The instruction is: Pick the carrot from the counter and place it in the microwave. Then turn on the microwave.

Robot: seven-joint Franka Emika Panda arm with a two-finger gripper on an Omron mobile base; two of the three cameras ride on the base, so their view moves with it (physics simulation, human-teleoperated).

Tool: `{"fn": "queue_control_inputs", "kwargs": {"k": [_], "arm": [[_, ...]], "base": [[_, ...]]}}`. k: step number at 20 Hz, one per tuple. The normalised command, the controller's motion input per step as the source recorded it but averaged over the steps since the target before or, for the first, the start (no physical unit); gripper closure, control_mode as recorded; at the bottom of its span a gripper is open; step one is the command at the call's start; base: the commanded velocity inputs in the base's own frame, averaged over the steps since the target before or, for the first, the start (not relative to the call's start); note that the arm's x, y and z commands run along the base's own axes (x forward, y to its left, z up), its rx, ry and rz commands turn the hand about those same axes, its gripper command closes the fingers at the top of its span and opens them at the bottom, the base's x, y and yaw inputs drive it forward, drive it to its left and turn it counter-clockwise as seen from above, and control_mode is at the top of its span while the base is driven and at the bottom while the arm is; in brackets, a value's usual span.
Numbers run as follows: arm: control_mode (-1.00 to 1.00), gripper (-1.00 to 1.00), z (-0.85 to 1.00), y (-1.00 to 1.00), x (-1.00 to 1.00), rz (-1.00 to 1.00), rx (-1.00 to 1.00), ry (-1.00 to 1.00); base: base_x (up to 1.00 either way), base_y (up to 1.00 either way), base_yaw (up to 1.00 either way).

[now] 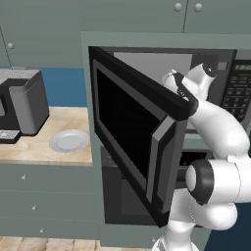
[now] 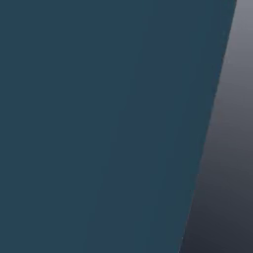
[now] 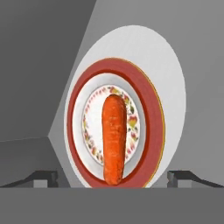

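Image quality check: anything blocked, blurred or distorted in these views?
Right base view: blocked, just flat blue and a grey gradient. Left base view: soft, open microwave door hides the cavity. Hand view: sharp, shadowless; steep angle stretches the plate under the carrot into an oval.

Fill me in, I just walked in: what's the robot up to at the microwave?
The arm is reaching into the open microwave. The carrot lies on a red-rimmed patterned plate inside, and the gripper hangs open, its fingertips still short of the carrot. The door is wide open, so switching on is not yet done.
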Motion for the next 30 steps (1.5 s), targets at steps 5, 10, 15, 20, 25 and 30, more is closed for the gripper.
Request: {"fn": "queue_control_inputs", "kwargs": {"k": [5, 10, 15, 20, 25, 30], "arm": [[-1.00, -1.00, 0.24, 0.00, -0.38, 0.00, 0.00, 0.00], [-1.00, -1.00, 0.24, 0.00, -0.37, 0.00, 0.00, 0.00], [-1.00, -1.00, 0.21, 0.00, -0.39, 0.00, 0.00, 0.00], [-1.00, -1.00, 0.20, -0.01, -0.42, 0.00, 0.00, 0.00], [-1.00, -1.00, 0.26, -0.04, -0.45, 0.00, 0.00, 0.00], [-1.00, -1.00, 0.31, -0.02, -0.43, 0.00, 0.00, 0.00]], "base": [[0.00, 0.00, 0.00], [0.00, 0.00, 0.00], [0.00, 0.00, 0.00], [0.00, 0.00, 0.00], [0.00, 0.00, 0.00], [0.00, 0.00, 0.00]]}}
